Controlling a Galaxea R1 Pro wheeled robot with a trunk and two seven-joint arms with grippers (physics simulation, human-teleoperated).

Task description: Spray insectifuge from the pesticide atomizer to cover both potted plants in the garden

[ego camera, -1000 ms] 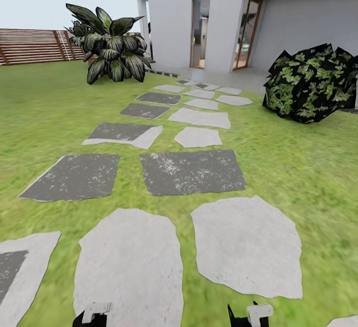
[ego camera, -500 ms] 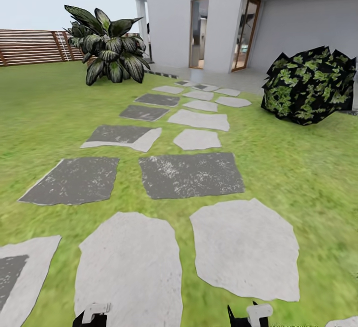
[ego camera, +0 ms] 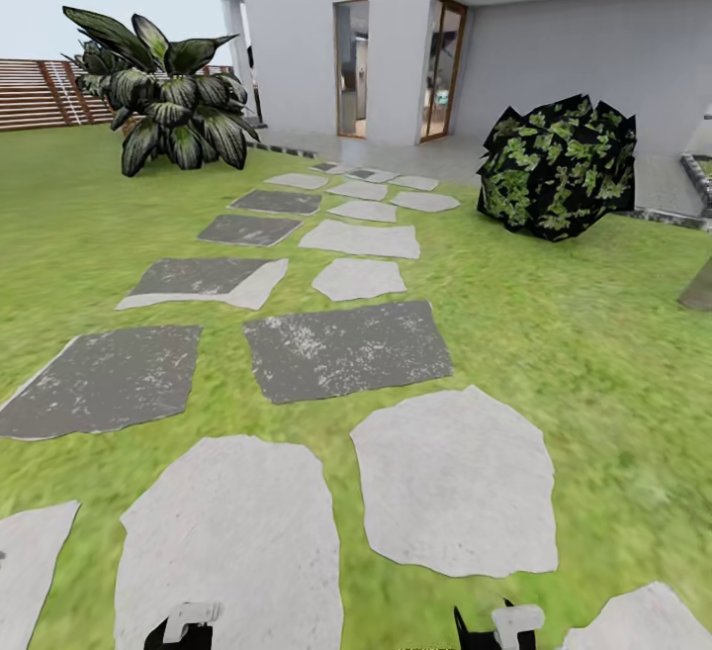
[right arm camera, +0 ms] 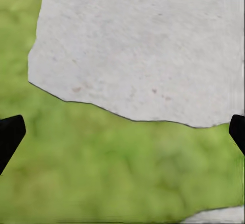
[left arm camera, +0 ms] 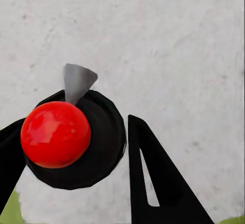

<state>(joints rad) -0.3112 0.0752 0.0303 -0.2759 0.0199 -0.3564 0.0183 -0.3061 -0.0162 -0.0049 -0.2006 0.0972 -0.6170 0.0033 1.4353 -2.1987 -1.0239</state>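
Observation:
In the left wrist view my left gripper (left arm camera: 76, 155) is shut on the pesticide atomizer (left arm camera: 55, 133). Seen end-on, it is a round black body with a red ball on top and a small grey nozzle, held over a pale stepping stone (left arm camera: 168, 45). My right gripper (right arm camera: 122, 137) is open, its black fingertips (right arm camera: 10, 134) far apart above grass and another pale stone (right arm camera: 143, 45). Both grippers peek in at the head view's bottom edge, left (ego camera: 183, 627) and right (ego camera: 499, 623). A rosette of broad pointed dark-green leaves (ego camera: 163, 96) stands far left; no pot shows, so I cannot tell if it is a potted plant.
Grey and pale stepping stones (ego camera: 346, 348) run across the lawn toward the white house (ego camera: 445, 37) with its open doors. A large dark bush (ego camera: 559, 165) stands at the right. A slatted wooden fence (ego camera: 40, 94) closes the far left.
The whole head view has slid left, so the camera has turned right. More of the house and a stone at the right edge have come into sight. Both grippers sit where they were.

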